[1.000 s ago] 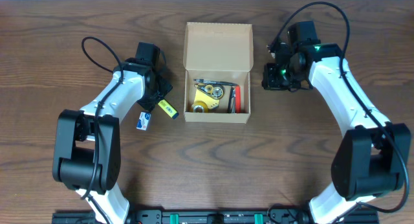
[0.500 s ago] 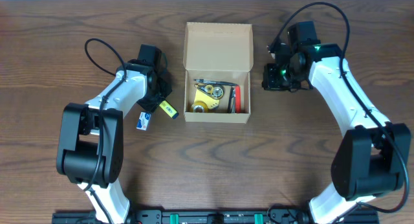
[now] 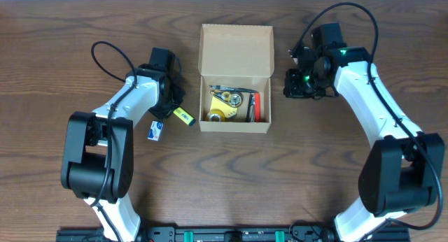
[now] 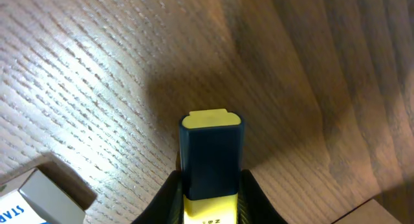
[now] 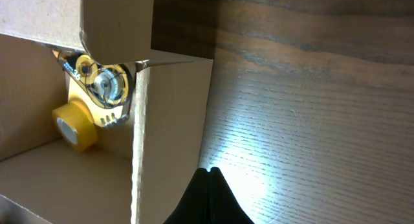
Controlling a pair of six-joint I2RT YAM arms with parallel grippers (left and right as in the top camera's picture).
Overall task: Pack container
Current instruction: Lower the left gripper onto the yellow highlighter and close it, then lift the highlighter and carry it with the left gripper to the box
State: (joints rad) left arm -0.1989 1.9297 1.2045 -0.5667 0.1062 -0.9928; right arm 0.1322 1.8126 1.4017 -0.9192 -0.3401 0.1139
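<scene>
The tan cardboard container [image 3: 235, 50] stands open at the table's middle, lid flap back, holding a yellow tape roll [image 3: 217, 115], a yellow tape dispenser [image 3: 228, 98] and a red item [image 3: 256, 107]. My left gripper [image 3: 172, 110] is shut on a yellow highlighter with a dark blue cap [image 4: 211, 153], held just left of the container. It shows in the overhead view too [image 3: 183, 117]. My right gripper [image 5: 208, 171] is shut and empty, just right of the container's wall [image 5: 171, 120]. The tape roll [image 5: 73, 125] shows inside.
A small white and blue box [image 3: 155, 131] lies on the table left of the container, below my left gripper; its corner shows in the left wrist view [image 4: 39, 195]. The wood table [image 3: 308, 165] runs all round.
My left gripper with the highlighter has come down slightly. The right arm has not moved.
</scene>
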